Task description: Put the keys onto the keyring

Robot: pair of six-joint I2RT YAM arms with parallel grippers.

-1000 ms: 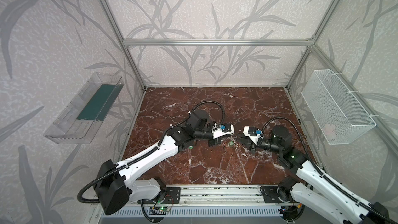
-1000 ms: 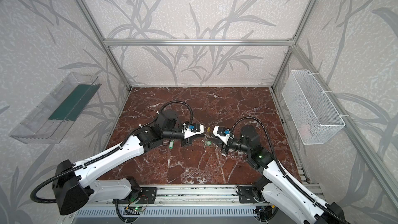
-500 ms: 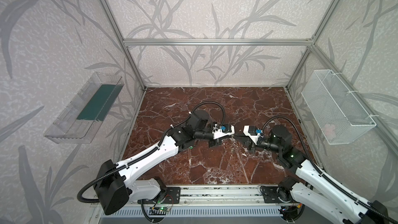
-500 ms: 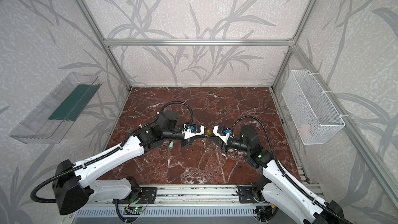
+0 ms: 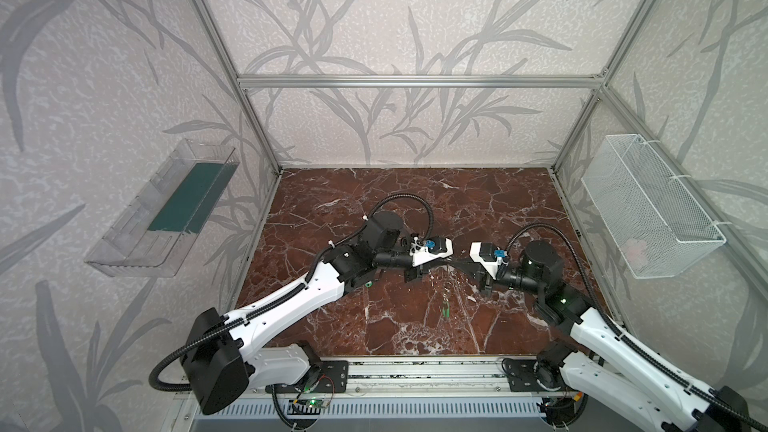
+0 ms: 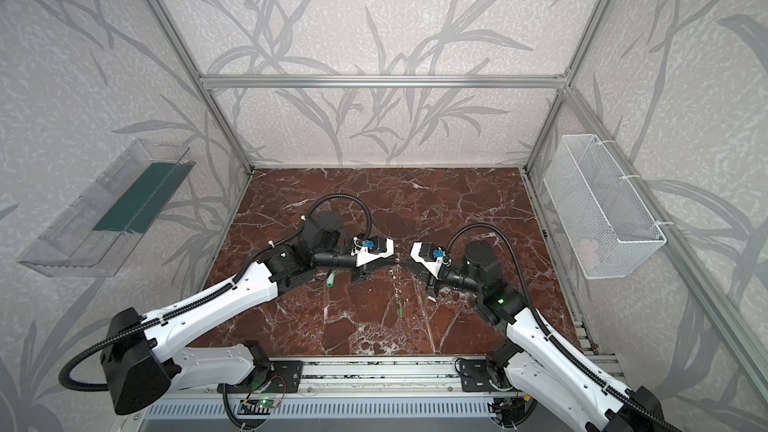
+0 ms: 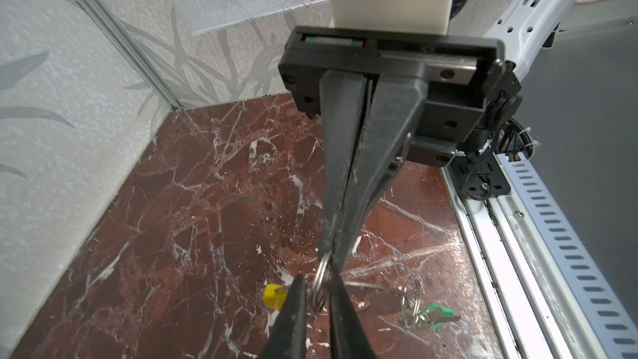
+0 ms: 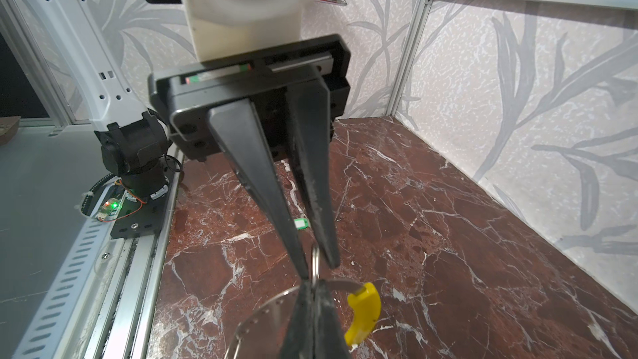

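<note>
Right gripper (image 7: 327,257): pressed together, pinching small steel split ring (image 7: 318,286). Left gripper (image 8: 319,267): slightly spread around it. Green plastic key tag (image 8: 301,224) mid-frame: white label unreadable

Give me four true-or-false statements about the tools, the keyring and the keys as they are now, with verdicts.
1. The right tool is shut on a small ring. True.
2. The left tool is clamped tight on that ring. False: its fingers stand apart, one on each side of the ring.
3. The sleeve on the keyring is blue. False: it is yellow.
4. A green-tagged key lies on the table close to the left arm. True.
</note>
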